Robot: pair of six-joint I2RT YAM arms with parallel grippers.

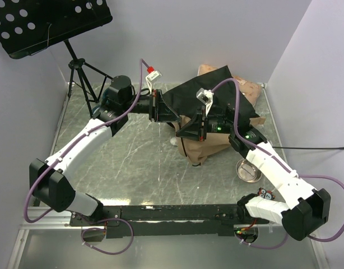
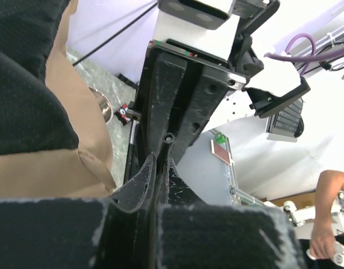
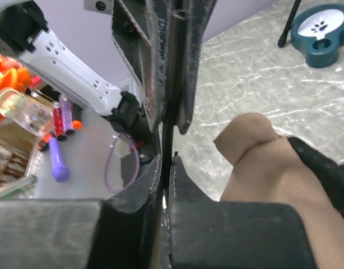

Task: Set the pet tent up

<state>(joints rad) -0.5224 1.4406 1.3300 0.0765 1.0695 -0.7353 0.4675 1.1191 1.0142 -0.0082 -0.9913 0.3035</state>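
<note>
Over the marbled table, your left gripper and right gripper sit squeezed together. You cannot tell what they pinch, and they half hide the pet tent.

Pale lilac walls close in a grey marbled table on three sides. A black perforated music stand on a tripod stands at its back left corner. Light is even.

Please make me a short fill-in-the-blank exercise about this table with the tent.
The music stand stands at the far ___ corner of the table.
The metal bowl lies on the robot's ___ side.
The pet tent has a ___ base panel.
Missing words: left; right; black.
</note>
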